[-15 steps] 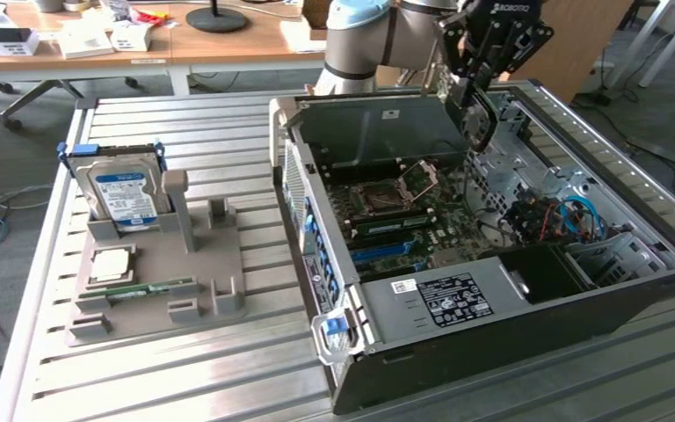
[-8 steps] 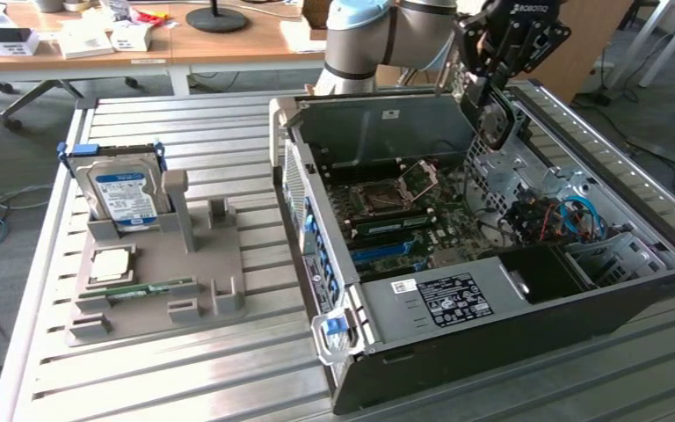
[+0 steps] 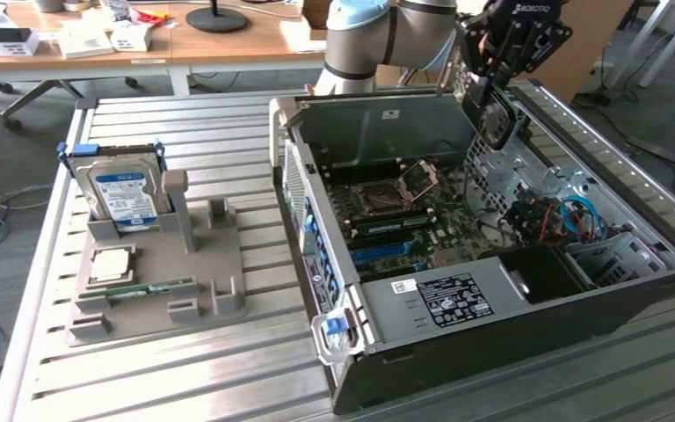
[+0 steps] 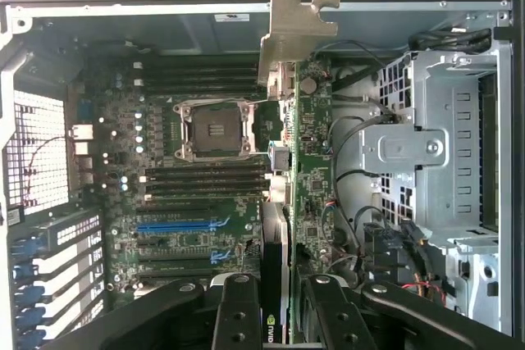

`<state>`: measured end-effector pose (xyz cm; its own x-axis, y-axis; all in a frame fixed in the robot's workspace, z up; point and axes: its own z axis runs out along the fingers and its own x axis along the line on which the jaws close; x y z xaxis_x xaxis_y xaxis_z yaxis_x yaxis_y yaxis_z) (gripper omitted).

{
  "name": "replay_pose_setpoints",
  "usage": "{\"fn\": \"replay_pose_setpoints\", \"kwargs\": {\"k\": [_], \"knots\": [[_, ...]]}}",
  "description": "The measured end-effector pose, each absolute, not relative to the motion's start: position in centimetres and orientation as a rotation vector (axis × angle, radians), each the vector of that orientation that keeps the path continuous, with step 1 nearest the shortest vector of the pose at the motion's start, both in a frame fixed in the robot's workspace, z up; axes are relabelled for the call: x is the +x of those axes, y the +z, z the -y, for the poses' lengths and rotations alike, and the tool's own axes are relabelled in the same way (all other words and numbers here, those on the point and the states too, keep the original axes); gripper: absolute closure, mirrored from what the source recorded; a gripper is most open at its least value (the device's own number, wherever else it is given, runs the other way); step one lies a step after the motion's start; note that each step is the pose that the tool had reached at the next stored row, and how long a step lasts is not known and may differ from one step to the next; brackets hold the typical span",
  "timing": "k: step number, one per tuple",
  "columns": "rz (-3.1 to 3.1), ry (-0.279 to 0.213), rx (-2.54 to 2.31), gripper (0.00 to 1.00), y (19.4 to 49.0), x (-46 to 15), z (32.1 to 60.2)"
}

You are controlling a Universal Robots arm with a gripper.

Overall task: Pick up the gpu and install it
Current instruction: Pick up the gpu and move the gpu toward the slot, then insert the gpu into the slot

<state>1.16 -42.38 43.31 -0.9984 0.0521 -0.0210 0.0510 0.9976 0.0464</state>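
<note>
Nearest on the slatted desk [image 3: 197, 378]: open computer case [image 3: 513, 352] lying on its side, blue latch [image 3: 335, 327] at the near corner. Toward the exterior view's left and apart, grey fixture [image 3: 214, 264] carrying a hard drive [image 3: 127, 195] upright at the far end, a CPU chip [image 3: 112, 264] flat, a memory stick [image 3: 150, 288] on edge. Inside the case, motherboard [image 3: 396, 220] with CPU socket [image 3: 382, 198] and bare blue expansion slots [image 3: 387, 252], the slots nearer than the socket. Farthest, above the case's far side toward the exterior view's right: tool [image 3: 487, 83] clamped on the gpu [image 3: 497, 114], pads [image 4: 238, 309] pressing both faces. Hangs edge-down, long axis across the tool's own, metal bracket [image 4: 297, 30] at the free end, clear of the board. Not seated yet; slots lying nearer and toward the exterior view's left of the card, judging by both views.
</note>
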Motion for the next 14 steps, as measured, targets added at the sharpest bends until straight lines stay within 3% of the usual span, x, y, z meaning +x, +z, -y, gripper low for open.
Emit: {"fn": "replay_pose_setpoints", "kwargs": {"k": [14], "knots": [[-3.118,0.071,0.08,0.74,43.31,2.01,42.38]]}}
